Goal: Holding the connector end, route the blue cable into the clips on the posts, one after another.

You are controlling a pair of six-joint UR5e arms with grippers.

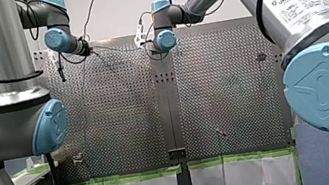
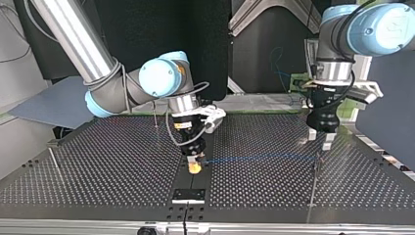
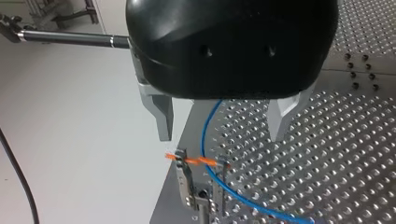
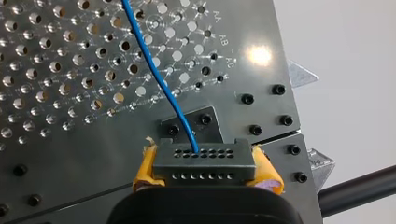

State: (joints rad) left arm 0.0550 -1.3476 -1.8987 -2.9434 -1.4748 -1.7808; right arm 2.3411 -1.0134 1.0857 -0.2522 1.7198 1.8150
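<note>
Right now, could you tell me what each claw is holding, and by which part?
My right claw grips the blue cable by its dark connector, between yellow pads. My left claw is open, holding nothing.

Perforated table (image 4: 70,154) of polished, reflective metal; smooth blue cable (image 4: 160,79); matt grey plastic connector (image 4: 203,161); left gripper (image 3: 223,135) cased in glossy black.

Clip post (image 3: 187,181), blue cable (image 3: 203,137) under left end effector (image 3: 222,137)
</note>
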